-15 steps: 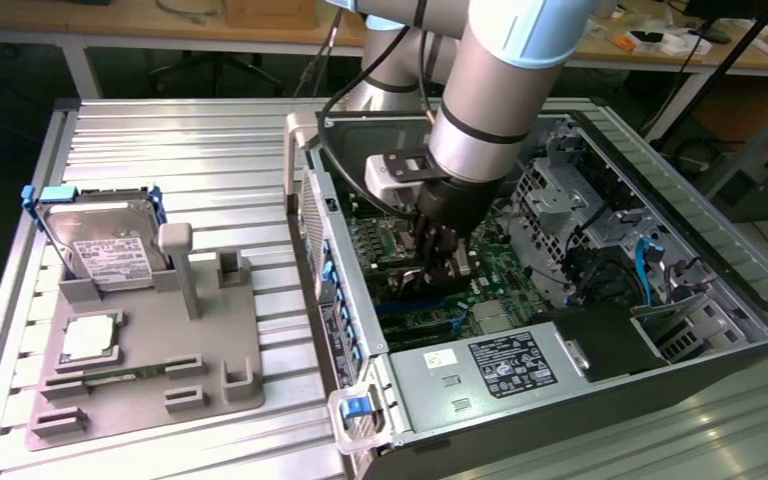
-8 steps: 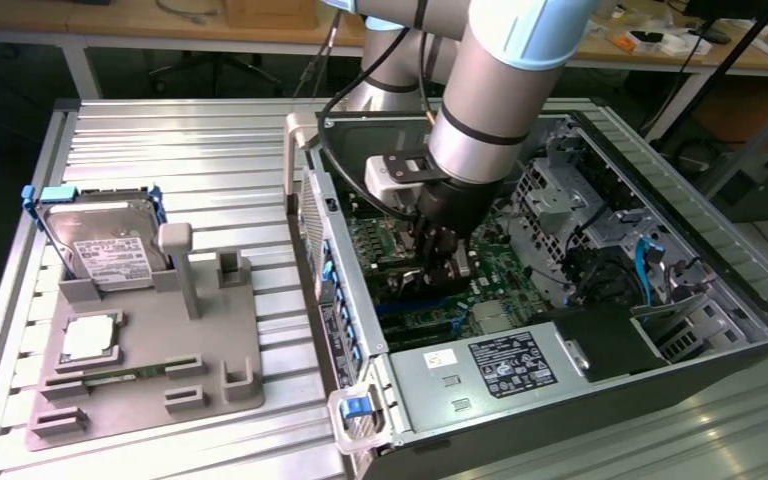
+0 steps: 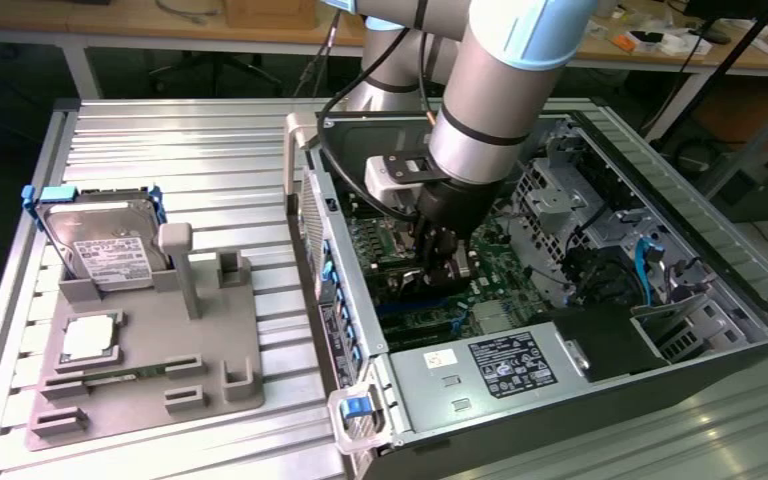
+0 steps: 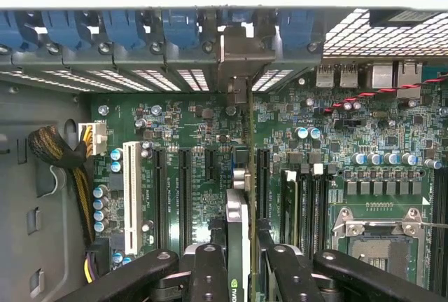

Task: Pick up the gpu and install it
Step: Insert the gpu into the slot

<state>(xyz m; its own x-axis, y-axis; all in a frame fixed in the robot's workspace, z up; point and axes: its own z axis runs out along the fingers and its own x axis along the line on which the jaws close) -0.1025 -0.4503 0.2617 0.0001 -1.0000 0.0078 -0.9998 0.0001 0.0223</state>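
Gripper (image 4: 238, 260) clamps the thin light grey gpu card (image 4: 238, 176) edge-on (silver bracket rearward); seating into the motherboard slot (image 4: 232, 158) needs straight downward pressure.

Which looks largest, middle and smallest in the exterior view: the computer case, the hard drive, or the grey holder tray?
1. Computer case: clearly largest.
2. Grey holder tray.
3. Hard drive, standing upright in the tray: smallest.
The case lies somewhat nearer the camera, but its lead is too big for that to matter.
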